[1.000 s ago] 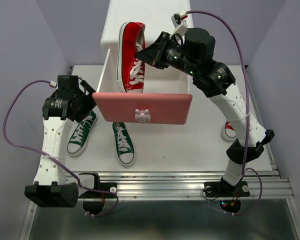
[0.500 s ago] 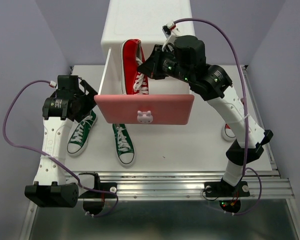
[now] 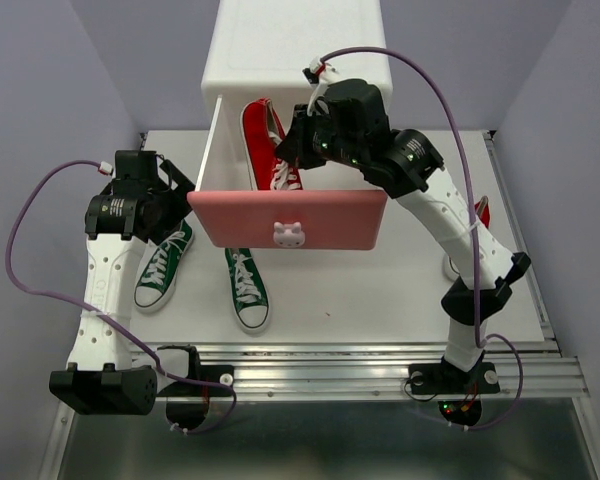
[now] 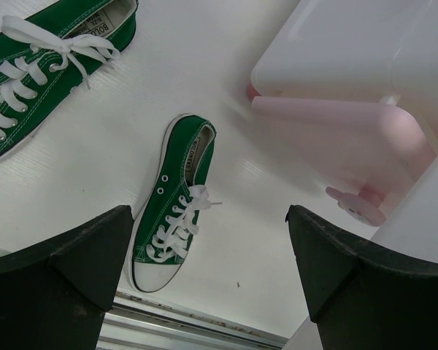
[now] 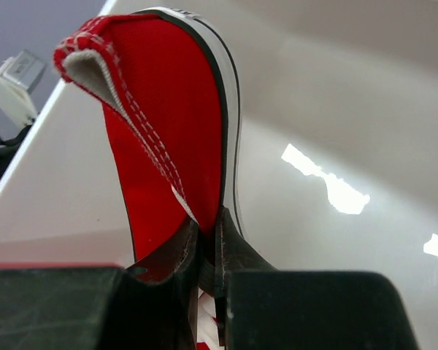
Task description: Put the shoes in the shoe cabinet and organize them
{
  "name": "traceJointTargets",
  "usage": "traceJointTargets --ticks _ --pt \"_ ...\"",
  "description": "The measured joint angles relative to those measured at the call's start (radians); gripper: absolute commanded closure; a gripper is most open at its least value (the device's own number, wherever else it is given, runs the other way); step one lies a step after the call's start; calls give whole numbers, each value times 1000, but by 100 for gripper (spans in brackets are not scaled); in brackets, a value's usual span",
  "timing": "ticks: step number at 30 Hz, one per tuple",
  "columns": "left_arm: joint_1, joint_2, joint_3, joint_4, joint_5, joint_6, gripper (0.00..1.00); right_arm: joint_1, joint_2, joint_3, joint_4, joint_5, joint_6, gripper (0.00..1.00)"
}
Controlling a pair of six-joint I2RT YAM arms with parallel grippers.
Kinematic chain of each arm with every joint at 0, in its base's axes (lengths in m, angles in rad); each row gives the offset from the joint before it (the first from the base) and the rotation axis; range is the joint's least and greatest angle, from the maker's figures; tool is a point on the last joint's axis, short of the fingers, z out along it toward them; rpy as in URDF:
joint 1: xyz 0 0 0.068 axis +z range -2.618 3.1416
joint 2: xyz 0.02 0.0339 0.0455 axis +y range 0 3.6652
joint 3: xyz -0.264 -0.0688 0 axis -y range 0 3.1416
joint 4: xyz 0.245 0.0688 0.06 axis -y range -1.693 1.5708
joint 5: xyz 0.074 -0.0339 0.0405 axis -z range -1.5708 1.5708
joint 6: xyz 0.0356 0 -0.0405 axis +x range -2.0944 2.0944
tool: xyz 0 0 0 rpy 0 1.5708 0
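Though the green sneaker [image 4: 172, 208] has insole print, it is illegible

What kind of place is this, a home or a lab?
Probably a robot lab test bench: the left arm and right arm are bolted to a metal rail, plain purple walls box in the white table, and the shoe cabinet looks toy-sized.

A shoe [image 3: 263, 140] sits in the drawer [image 3: 330, 216], two others [image 3: 248, 290] before it.
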Motion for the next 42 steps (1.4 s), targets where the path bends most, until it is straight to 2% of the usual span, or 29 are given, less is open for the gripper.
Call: traceJointTargets --ticks 11,24,33,36,42 --pt "0 2 0 0 -5 0 1 10 28 2 -56 229 29 99" --pt "0 14 -3 2 -8 0 1 11 57 15 -130 409 200 99" --pt "0 12 -28 7 -10 -6 1 10 72 39 -174 419 327 99" --pt "0 9 -32 7 -11 -6 1 10 72 39 -185 420 354 91" --pt "0 0 -39 7 -12 -16 1 10 72 39 -206 416 413 88"
